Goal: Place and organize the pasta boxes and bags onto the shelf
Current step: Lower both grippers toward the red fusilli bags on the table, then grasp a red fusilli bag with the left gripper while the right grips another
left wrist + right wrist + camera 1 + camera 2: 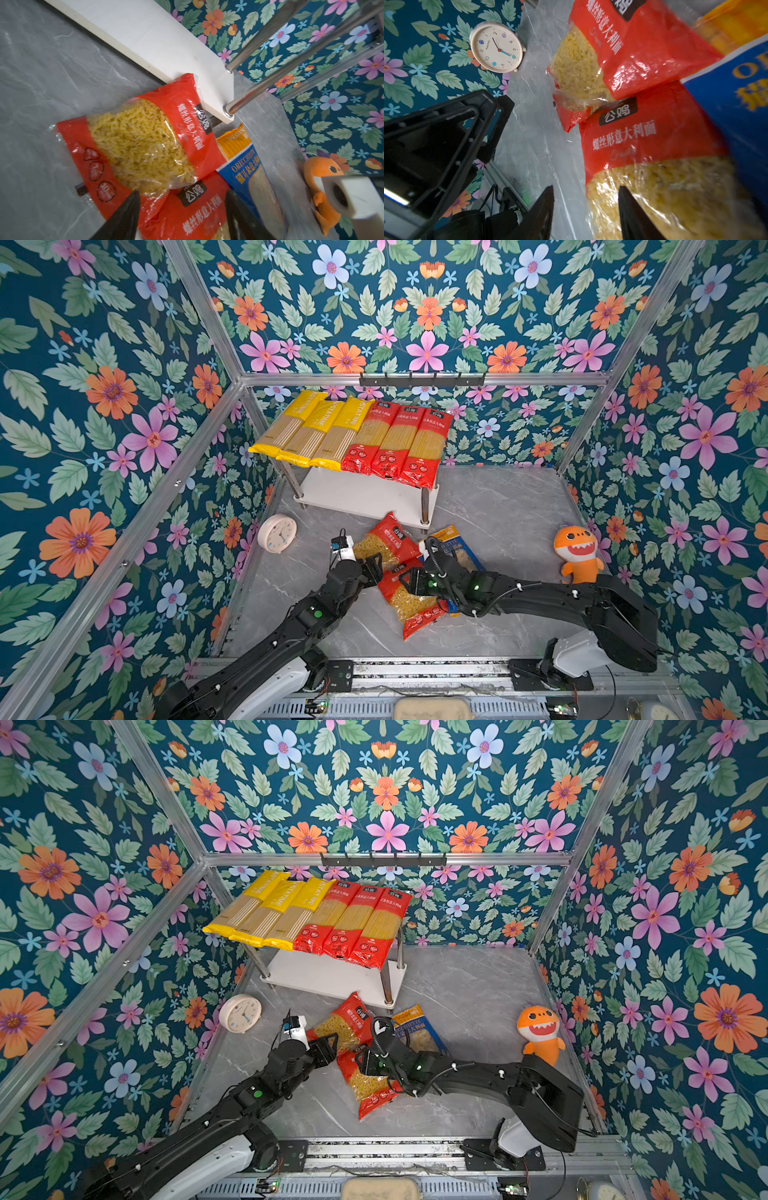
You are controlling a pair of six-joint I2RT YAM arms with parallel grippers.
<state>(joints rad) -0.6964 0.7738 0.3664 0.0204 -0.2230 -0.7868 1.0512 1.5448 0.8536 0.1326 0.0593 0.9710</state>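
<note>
Left end effector [182, 192], jaws apart and empty, at far red bag [135, 145] edge; right end effector [586, 187], jaws apart, astride near red bag [654, 135] edge on tabletop [498, 510]

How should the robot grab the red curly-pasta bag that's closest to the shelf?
Best guess: pinch the red bag by its long edge facing the clock, coming in from that side with the left gripper. The bag lies flat, and only that edge borders bare table; the blue orecchiette bag crowds the other side and the shelf board sits close at its top end.
</note>
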